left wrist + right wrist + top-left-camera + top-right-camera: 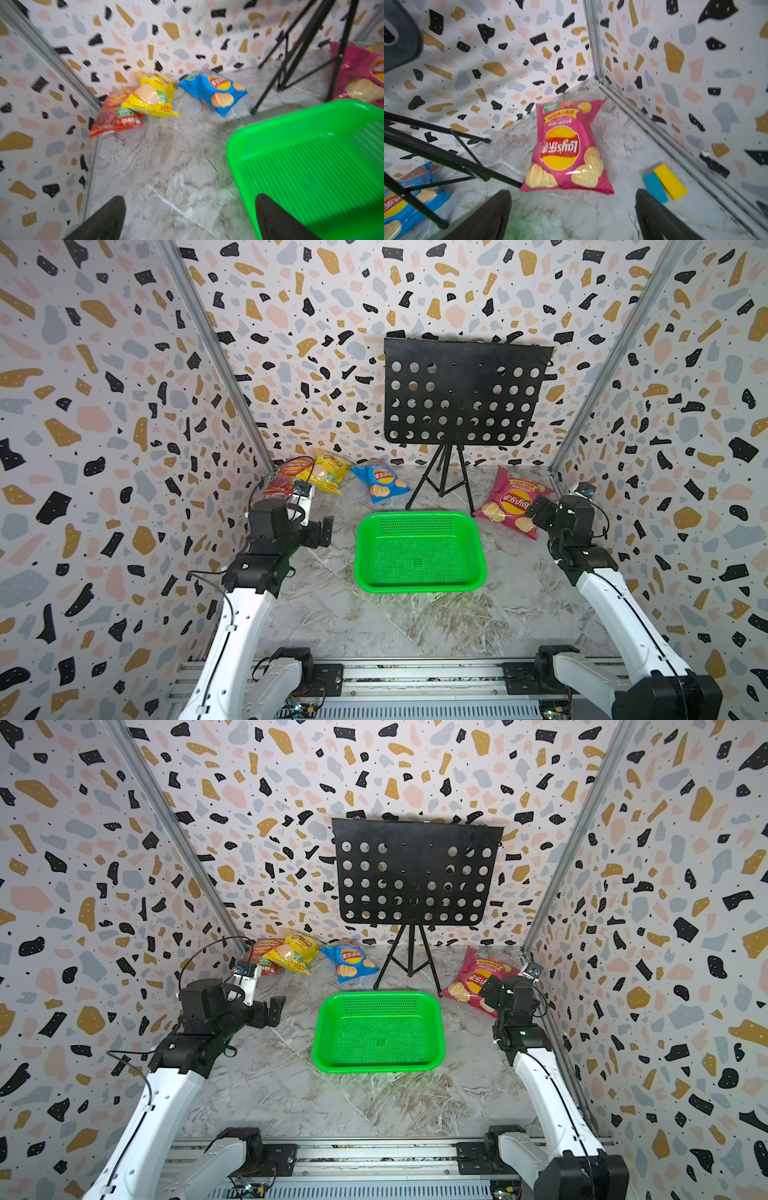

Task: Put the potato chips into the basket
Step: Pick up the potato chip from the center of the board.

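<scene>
Closest to us, the mounting rail anchors both arms, and they fan outward from it like a split play. Dead centre sits the green basket, empty. I'd say it's parked there so either arm can drop into it.

All four bags lie on the marble tabletop beyond it. The red Lay's bag is tucked into the back-left corner with the yellow Lay's bag lapping over it. The blue Lay's bag sits just beside those. The pink Lay's bag is off near the right wall, past the music stand.

Right arm: forearm climbing, wrist tipped down at the pink bag. The right gripper is spread wide with nothing in it, the bag's near edge framed between its fingers but apart from them. That reads as the reach for a first pick. A blue-and-yellow block lies close by, and it's not our cargo.

Left arm: folded up beside the basket's left wall. The left gripper is gaping and empty, facing the corner trio from well apart.

One tripod foot stands just beside the basket's far-right corner and could snag a carry.
</scene>
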